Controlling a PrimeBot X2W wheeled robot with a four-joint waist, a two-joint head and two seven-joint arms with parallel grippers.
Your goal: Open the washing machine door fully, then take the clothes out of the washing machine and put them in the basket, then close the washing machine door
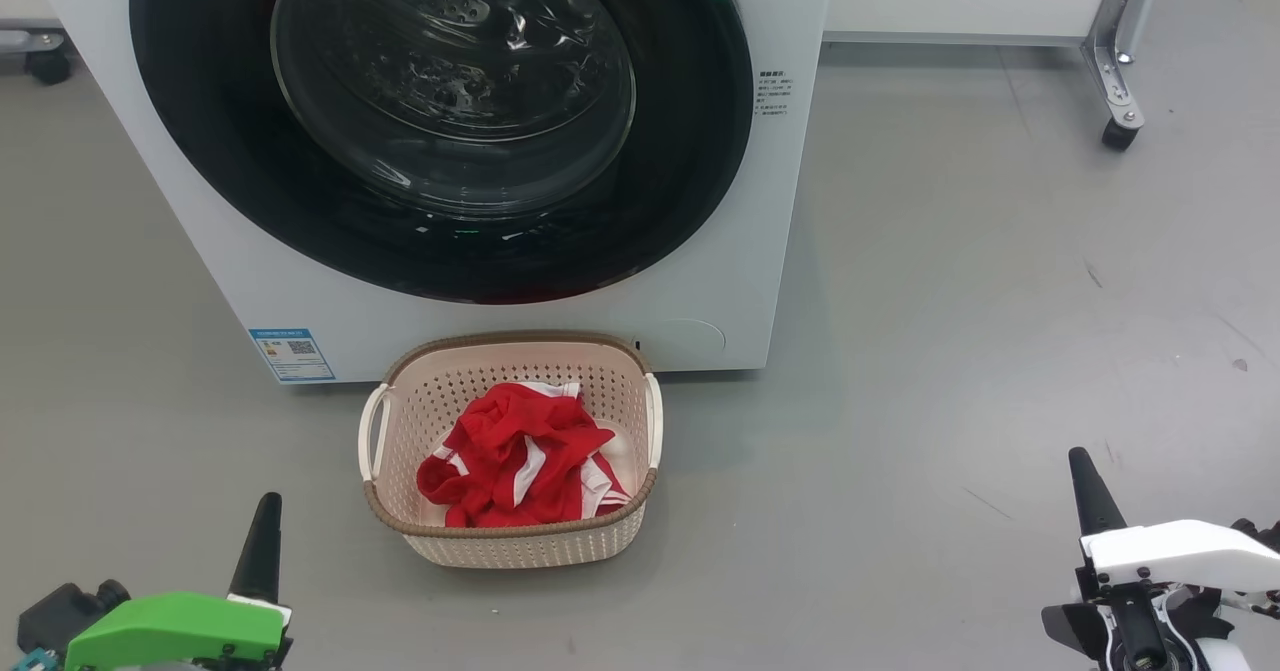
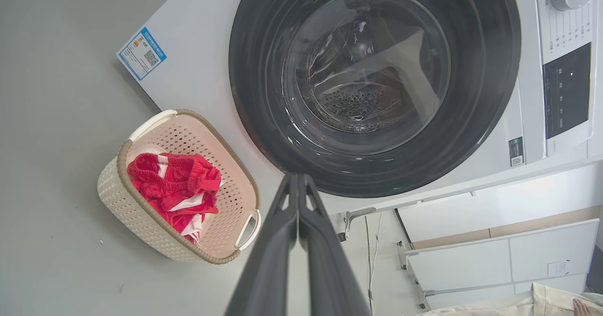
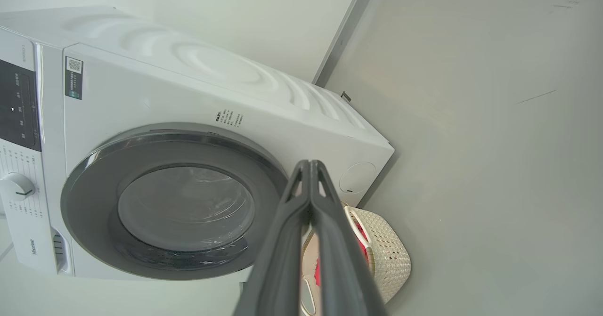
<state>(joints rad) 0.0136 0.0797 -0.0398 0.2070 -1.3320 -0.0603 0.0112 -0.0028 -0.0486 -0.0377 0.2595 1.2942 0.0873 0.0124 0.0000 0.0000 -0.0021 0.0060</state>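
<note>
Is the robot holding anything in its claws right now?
No, nothing is held. The left gripper and the right gripper are both shut and empty, and the clothes lie in the basket.

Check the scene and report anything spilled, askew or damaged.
Nothing stands out: the washing machine door sits shut, and the clothes lie bunched inside the basket, which stands upright on the floor.
</note>
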